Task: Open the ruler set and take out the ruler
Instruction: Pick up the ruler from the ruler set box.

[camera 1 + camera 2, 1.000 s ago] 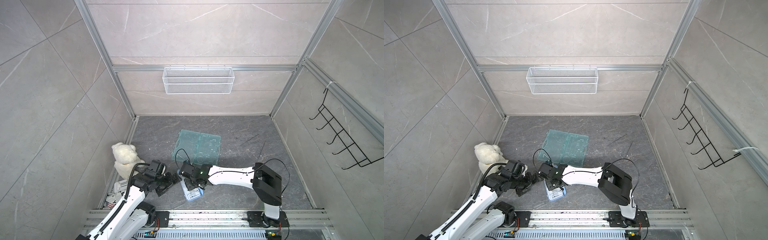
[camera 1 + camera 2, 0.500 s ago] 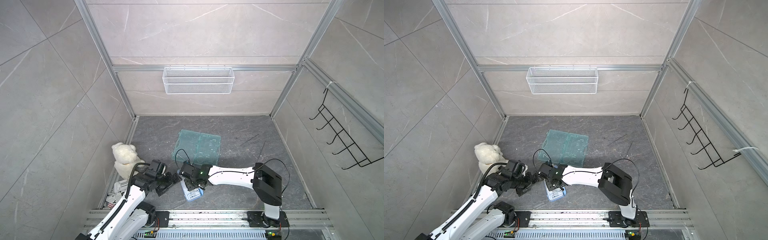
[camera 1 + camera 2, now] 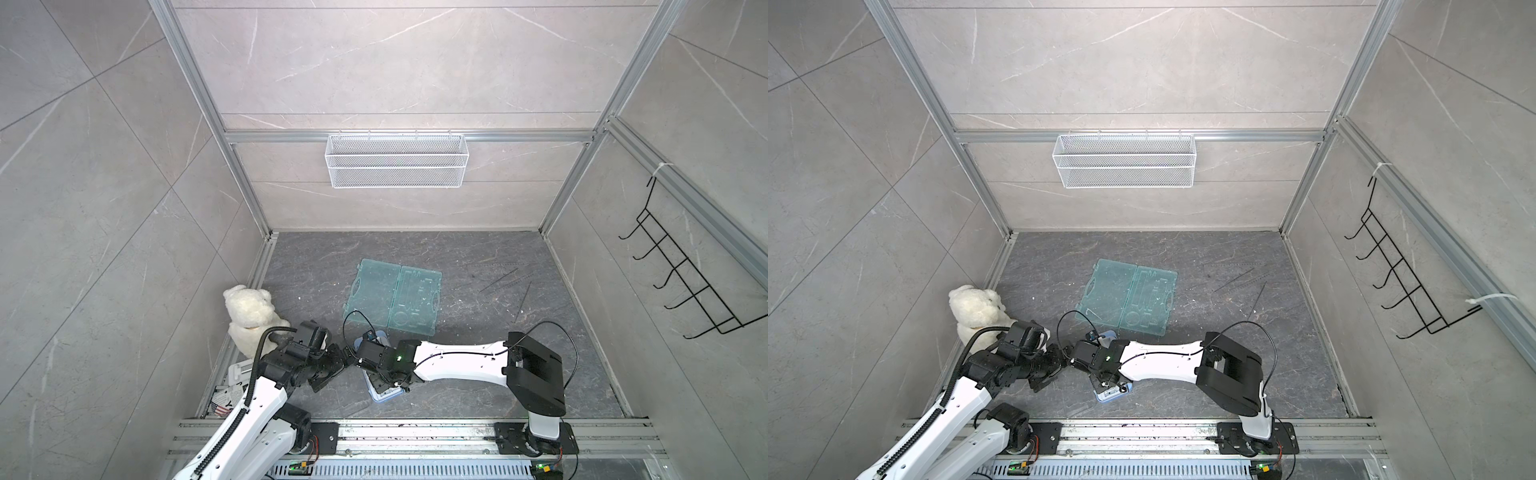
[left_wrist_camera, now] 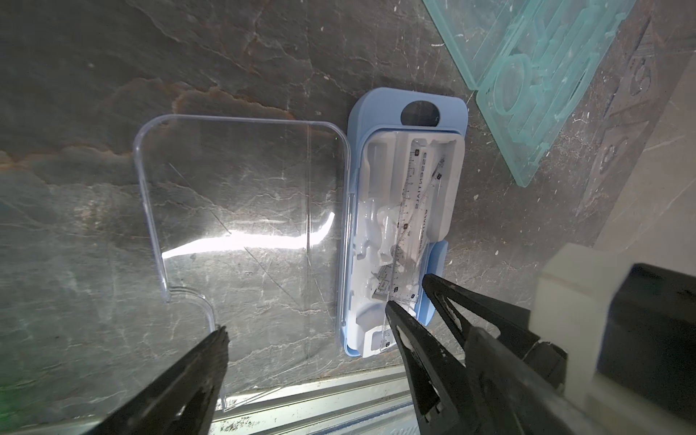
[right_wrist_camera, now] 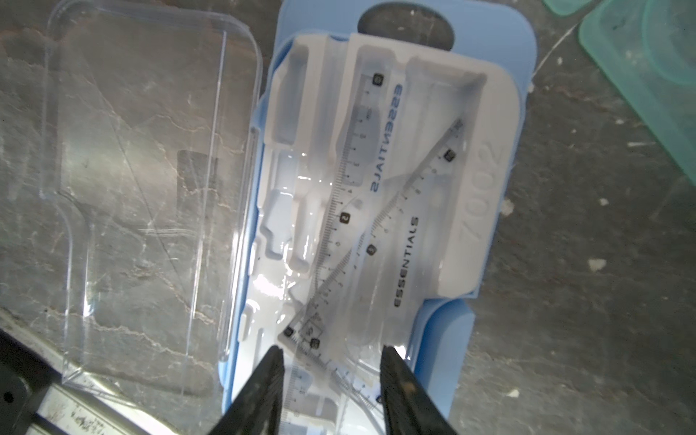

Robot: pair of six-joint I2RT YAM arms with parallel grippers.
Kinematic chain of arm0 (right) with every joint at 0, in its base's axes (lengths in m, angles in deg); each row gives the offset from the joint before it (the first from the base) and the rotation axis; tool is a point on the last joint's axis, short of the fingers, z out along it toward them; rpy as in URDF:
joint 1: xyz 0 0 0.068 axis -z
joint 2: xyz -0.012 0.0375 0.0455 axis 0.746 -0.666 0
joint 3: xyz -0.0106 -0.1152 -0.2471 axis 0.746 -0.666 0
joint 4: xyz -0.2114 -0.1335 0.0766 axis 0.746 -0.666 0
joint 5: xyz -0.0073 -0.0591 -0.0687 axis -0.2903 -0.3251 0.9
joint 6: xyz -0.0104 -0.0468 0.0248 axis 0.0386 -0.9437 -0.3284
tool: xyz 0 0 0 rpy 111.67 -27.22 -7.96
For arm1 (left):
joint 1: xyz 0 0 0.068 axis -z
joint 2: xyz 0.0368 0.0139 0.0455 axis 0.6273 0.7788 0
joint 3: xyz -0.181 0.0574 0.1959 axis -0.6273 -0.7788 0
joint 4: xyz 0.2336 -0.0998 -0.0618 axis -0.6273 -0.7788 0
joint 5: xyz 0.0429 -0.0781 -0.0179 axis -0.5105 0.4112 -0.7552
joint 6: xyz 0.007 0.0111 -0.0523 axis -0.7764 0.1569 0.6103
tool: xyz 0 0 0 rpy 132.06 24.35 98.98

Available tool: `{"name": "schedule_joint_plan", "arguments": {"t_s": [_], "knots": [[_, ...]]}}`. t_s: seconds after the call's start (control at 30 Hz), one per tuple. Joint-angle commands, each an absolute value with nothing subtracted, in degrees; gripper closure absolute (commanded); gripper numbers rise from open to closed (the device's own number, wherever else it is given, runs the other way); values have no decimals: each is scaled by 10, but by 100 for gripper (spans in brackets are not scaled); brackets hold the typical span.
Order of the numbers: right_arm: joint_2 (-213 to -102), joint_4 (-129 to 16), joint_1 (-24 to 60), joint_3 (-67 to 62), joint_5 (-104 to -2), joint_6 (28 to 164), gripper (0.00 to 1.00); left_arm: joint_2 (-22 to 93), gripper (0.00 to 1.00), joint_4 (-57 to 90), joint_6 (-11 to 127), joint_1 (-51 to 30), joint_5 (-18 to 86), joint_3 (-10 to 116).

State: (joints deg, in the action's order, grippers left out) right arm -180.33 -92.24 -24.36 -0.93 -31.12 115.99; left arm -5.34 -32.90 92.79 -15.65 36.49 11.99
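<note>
The ruler set is a blue case lying open on the floor, seen in both top views. Its clear lid lies flat beside it. A clear straight ruler and a clear set square rest in the white insert. My right gripper hangs open over the case's near end, one finger on each side of the ruler ends. My left gripper stands wide open beside it, holding nothing.
An open teal plastic case lies just behind the ruler set. A white teddy bear sits at the left wall. A wire basket hangs on the back wall and a black hook rack on the right wall. The aluminium rail runs along the front.
The right arm has shifted slightly toward the front over the case; the left has barely moved, beside it. The right gripper's jaws have widened around the ruler ends.
</note>
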Motion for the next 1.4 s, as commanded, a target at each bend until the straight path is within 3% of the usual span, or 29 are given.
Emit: {"name": "schedule_joint_plan", "arguments": {"t_s": [0.0, 0.37, 0.93, 1.37], "knots": [[-1823, -935, -246, 9, -300, 1150, 54, -57, 0, -342, 935, -160, 364, 120], [-1842, -932, -245, 14, -309, 1153, 55, -55, 0, -340, 935, -161, 361, 119], [-1836, -932, -246, 11, -300, 1156, 67, -56, 0, -339, 933, -162, 360, 117], [-1815, -934, -246, 6, -275, 1161, 69, -56, 0, -336, 933, -162, 363, 115]]}}
